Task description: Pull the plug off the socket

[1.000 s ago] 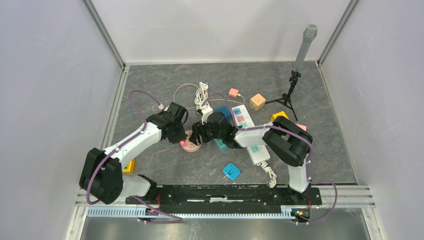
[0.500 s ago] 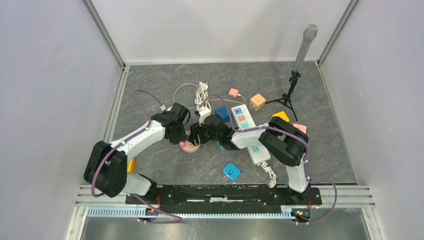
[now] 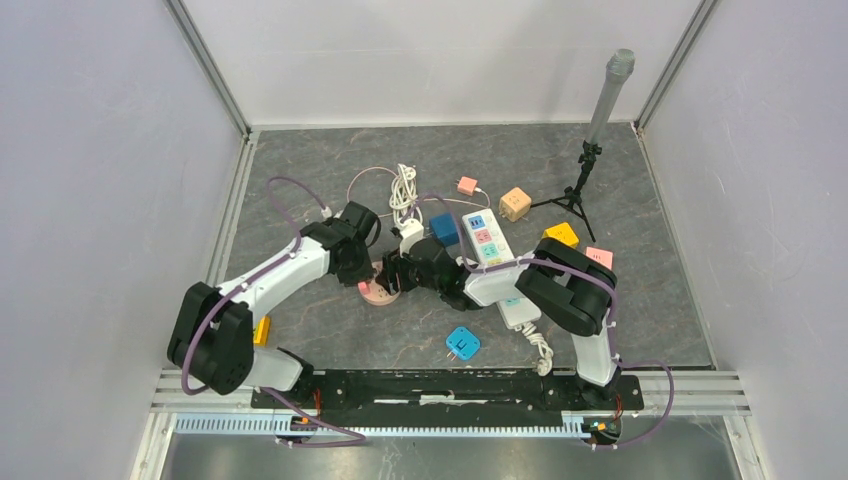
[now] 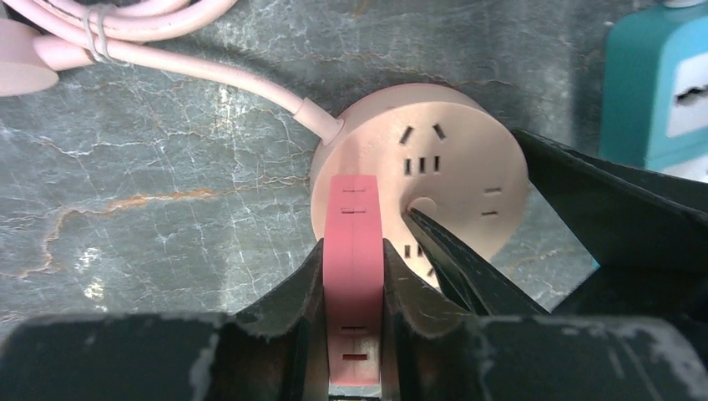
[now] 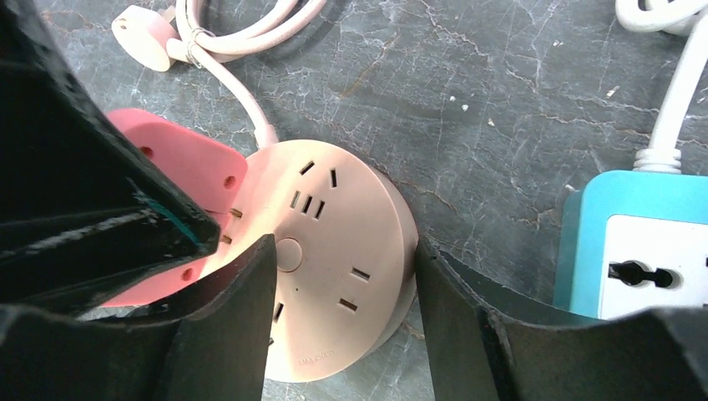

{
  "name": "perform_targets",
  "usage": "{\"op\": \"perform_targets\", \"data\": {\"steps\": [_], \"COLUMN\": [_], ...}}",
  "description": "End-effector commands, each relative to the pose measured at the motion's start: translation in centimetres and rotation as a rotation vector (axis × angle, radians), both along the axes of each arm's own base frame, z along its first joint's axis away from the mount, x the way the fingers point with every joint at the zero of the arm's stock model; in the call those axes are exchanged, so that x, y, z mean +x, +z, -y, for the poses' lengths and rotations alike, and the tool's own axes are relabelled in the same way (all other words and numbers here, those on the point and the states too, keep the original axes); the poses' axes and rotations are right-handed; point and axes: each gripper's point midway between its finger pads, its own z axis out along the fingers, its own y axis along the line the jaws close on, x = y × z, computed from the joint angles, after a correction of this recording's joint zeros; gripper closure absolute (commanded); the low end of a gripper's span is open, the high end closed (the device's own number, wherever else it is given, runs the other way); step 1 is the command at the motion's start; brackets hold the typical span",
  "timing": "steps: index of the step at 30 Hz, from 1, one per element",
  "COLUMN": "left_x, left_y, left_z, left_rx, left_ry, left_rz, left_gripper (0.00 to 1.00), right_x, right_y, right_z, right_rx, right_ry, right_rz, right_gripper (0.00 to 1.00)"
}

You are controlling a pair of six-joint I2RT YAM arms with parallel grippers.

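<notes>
On the round socket (image 4: 451,167), the left gripper (image 4: 355,259) clamps the plug (image 4: 355,209) to pull it. The right gripper's (image 5: 344,251) 2 fingers stand one over the socket's face and one at its rim to keep it still, but I cannot tell if they squeeze.

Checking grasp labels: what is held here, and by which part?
Left gripper pinches the pink plug by its two flat faces. Right gripper has one finger over the round socket's face and one at its rim; grip unclear.

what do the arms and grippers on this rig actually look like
Both the left arm and right arm have white links between bulky black joints, with a purple cable looped along each. They rise from a black rail. The left gripper and right gripper are matt black with two tapered wedge fingers, their edges scuffed pale.
</notes>
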Motion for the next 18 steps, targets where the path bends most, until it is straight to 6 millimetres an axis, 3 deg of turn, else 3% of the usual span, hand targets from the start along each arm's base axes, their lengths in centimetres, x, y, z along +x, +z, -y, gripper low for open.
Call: {"op": "perform_targets", "data": {"steps": [1, 9, 13, 18], "left_x": [2.9, 2.6, 2.3, 2.4], "left_y": [4.9, 4.1, 4.2, 4.9], "left_z": [2.1, 0.5, -1.0, -1.2], "left_rx": [-0.061, 0.026, 0.085, 0.078], "left_ry": [-0.083, -0.062, -0.033, -0.018], "left_rz": [0.112, 0.083, 0.093, 0.123], "left_gripper": [0.98, 0.98, 0.98, 0.98], "right_x": [-5.2, -5.6, -5.3, -4.9], "right_y": [-12.1, -12.4, -11.8, -10.2], "right_z": [10.2, 11.4, 10.8, 9.2], "right_rx": [-0.491, -0.495, -0.469, -0.404], "right_ry": [0.002, -0.030, -0.031, -0.009], "right_rz": [-0.167, -0.168, -0.161, -0.144], "right_gripper": [0.39, 0.39, 0.40, 0.37]}}
